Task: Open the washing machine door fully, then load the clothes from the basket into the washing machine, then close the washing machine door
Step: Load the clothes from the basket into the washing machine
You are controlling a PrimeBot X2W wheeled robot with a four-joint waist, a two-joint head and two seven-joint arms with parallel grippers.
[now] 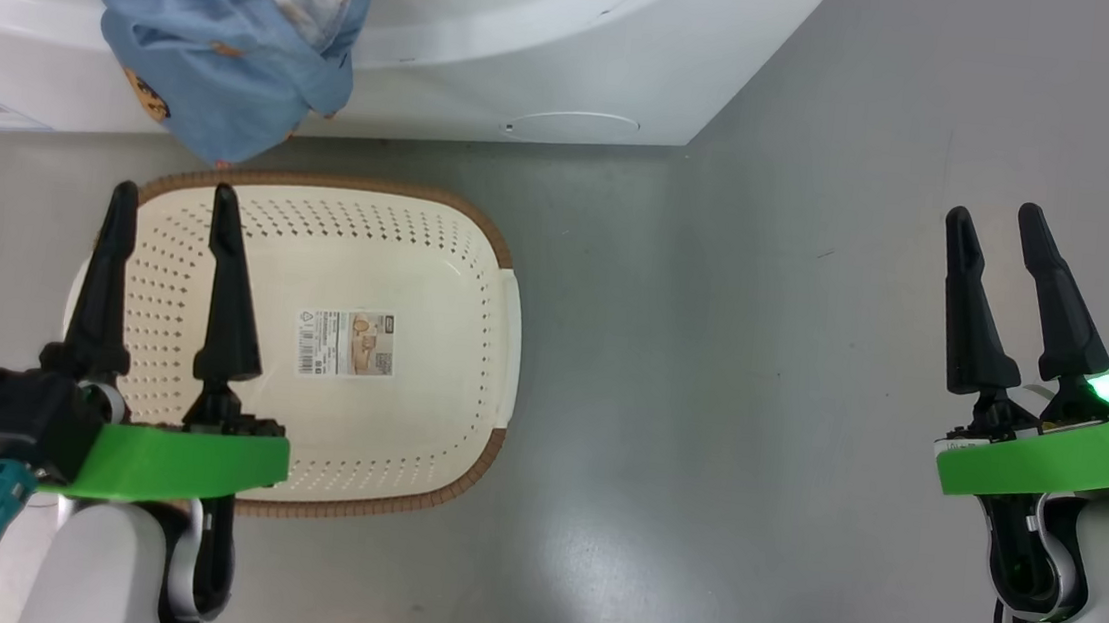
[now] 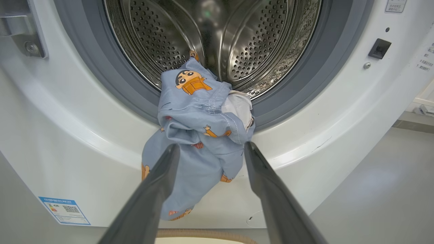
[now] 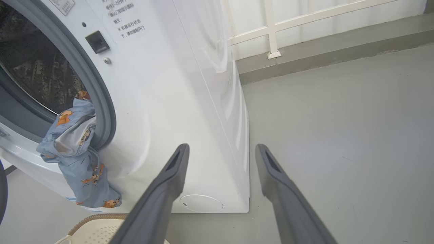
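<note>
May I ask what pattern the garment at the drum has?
Light-blue garment with orange cartoon figures; left wrist view.

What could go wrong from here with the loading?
1. The clothes hang half out over the gasket of the washing machine; closing up now would probably trap them.
2. Nothing grips them, so they may slide down toward the empty basket.

The grey, glossy floor [image 1: 756, 420] carries two things. The washing machine [image 1: 558, 41] stands on it at 12 o'clock in the head view. The basket [image 1: 447, 272] sits upright at 9 o'clock, just beside the machine's front, a label sticker [image 1: 346, 343] on its bottom.
</note>
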